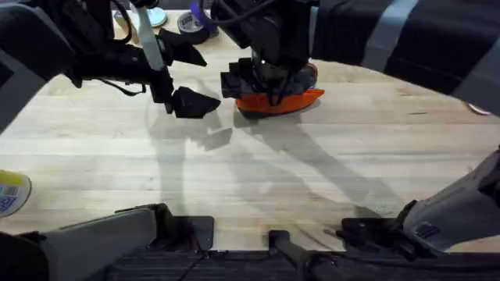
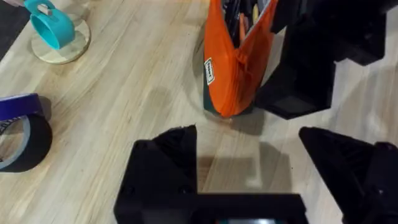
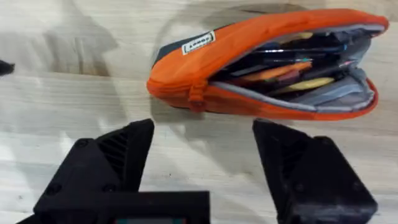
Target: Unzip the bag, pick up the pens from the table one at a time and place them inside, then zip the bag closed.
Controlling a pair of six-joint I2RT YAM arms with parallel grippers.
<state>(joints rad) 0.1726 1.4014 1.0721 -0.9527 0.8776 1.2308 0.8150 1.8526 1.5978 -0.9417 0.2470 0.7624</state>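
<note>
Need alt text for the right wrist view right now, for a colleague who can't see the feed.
An orange pouch stands upright on the light wooden table, its zipper open and pens and other writing tools visible inside. The right tool hovers in front of it with both black fingers spread apart, holding nothing.

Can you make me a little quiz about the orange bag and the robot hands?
1. True or false: the orange bag is zipped shut.
2. What is the left end effector holding? A) a pen B) the bag C) nothing
3. Fill in: the right end effector hangs with its fingers ____ beside the bag on the table.

Key:
1. False; its top gapes open, with pens and other things inside.
2. C; its fingers are spread with bare table between them.
3. Open.
</note>
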